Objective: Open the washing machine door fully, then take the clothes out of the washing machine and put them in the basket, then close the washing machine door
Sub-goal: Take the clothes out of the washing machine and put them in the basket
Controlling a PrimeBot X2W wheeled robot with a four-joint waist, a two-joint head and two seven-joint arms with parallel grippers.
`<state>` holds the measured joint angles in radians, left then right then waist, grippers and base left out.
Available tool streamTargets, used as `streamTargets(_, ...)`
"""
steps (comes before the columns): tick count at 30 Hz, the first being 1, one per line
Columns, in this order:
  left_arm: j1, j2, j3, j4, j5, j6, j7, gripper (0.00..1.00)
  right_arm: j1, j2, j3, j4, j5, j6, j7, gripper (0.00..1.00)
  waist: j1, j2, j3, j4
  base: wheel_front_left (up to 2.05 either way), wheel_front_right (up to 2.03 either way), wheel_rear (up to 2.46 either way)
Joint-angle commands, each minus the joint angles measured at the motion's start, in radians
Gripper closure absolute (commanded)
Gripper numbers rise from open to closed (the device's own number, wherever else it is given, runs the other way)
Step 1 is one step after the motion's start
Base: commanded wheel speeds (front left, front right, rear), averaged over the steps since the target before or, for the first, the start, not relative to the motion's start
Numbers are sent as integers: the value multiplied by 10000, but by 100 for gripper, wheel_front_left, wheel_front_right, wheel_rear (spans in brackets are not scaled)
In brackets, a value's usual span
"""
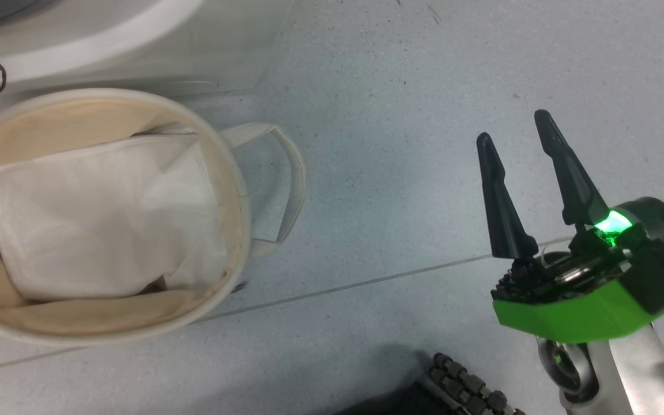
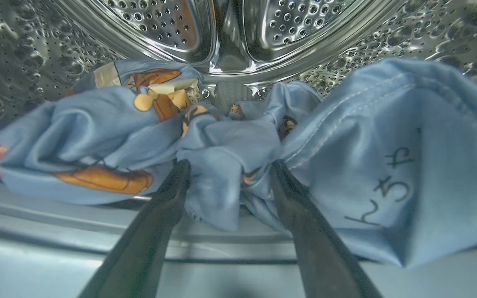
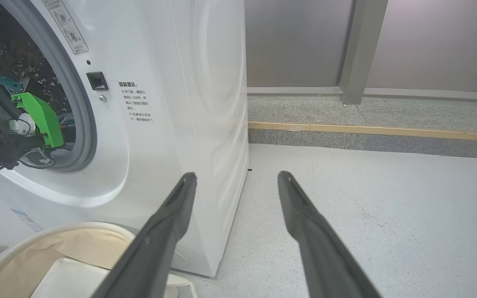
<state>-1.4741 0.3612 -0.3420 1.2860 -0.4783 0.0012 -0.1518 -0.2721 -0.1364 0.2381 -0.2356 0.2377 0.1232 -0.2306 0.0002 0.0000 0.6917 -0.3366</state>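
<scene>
Two left jaws flank the clothes [image 2: 222, 151], one basket [image 1: 107, 95] holding one sheet [image 1: 95, 219].

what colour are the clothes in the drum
The clothes: light blue, orange cartoon prints; left wrist view.

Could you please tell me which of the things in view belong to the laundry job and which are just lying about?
Belong to the job:
- washing machine
- clothes in its drum
- basket
- left hand, open at the clothes

Just lying about:
- white sheet in the basket
</scene>
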Motion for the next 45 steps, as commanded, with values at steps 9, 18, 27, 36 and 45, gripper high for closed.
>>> streamTargets(9,-180,261,39,-92,-51,-62,-474,100,259,32,164,-181,-35,75,-131,0,-2,0,-195,196,0,0,0)
streamTargets(18,1247,-400,155,-383,-449,-897,-1053,100,-58,54,577,259,229,75,-204,0,-2,0,-1623,899,0,0,0)
streamTargets(27,3432,-429,250,-2534,-860,-1299,-1097,100,-45,-18,1014,1109,658,75,-226,0,-2,0,-3633,1749,0,0,0)
streamTargets(36,4890,42,-245,-6063,-1618,-1292,390,100,421,-113,1271,1730,1086,75,-79,0,-2,0,-5252,2581,0,0,0)
streamTargets(45,6454,1130,241,-12191,-2164,435,3104,100,699,-45,1422,1888,1295,75,-26,0,-2,0,-6014,2950,0,0,0)
